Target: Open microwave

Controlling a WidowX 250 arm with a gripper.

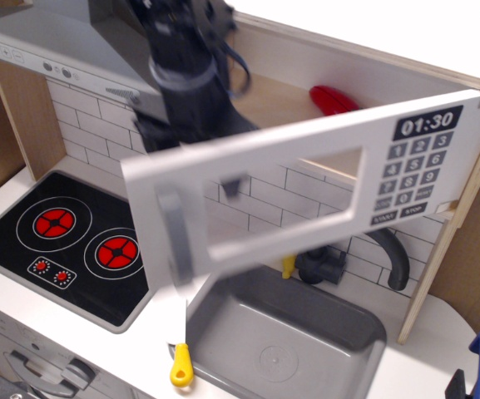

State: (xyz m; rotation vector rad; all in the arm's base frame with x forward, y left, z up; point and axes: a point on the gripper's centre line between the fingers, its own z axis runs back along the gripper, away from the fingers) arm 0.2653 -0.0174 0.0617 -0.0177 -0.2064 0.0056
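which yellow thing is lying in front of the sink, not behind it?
The knife with the yellow handle, at the counter's front edge by the sink. The banana sits behind, beside the faucet.

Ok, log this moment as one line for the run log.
task: open microwave | microwave door: swung wide, motion-blurred | gripper: behind door, jaws hidden | inside: red object

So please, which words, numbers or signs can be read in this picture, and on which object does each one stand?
"01:30": white clock digits at the top of the black keypad on the microwave door.
Keypad number buttons and the two bottom labels: blurred, not readable.
Range hood buttons and small marks: too small to read.
Stove: red burner and knob symbols only, no text.
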